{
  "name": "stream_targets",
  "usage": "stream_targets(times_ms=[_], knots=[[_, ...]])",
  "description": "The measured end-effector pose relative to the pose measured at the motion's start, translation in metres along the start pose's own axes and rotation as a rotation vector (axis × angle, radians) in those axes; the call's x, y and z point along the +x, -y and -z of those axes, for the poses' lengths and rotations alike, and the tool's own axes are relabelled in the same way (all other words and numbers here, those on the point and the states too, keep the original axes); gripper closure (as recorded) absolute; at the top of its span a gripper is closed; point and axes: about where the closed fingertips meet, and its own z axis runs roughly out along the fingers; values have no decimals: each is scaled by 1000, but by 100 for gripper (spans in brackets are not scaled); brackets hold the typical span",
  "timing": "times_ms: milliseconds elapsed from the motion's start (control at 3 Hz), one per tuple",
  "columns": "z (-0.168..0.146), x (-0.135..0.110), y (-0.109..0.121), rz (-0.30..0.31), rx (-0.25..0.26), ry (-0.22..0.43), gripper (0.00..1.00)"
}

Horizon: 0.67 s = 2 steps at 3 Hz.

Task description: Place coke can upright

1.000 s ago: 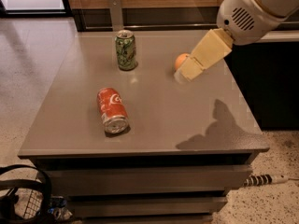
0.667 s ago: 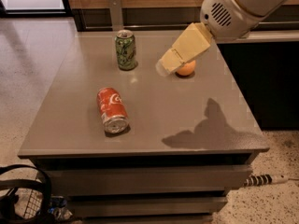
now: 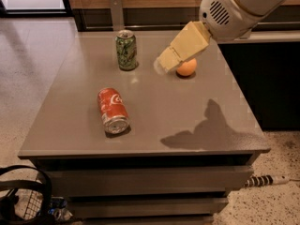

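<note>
**Coke can lies on its side, and the claw is well apart from it.**
Your coke can (image 3: 113, 110) lies front left on the counter (image 3: 197, 111), with a silver end toward the camera. It is probably light, thin-walled and smooth, so take it gently across the red middle. Behind it, the green can (image 3: 126, 49) stands upright. The claw (image 3: 164, 63) hangs just left of the orange (image 3: 186, 67); it is open. A second ago it was to the right of the orange. The coke can has not moved.

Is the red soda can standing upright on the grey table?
No, the red aluminium soda can lies on its side on the grey table; the claw hangs apart, by the round orange object.
</note>
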Motion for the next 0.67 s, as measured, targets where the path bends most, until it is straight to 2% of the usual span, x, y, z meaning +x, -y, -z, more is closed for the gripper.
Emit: stream_targets(times_ms=[333, 667], knots=[[-4, -9, -7, 14, 7, -32, 0], [-30, -13, -26, 14, -5, -114, 0]])
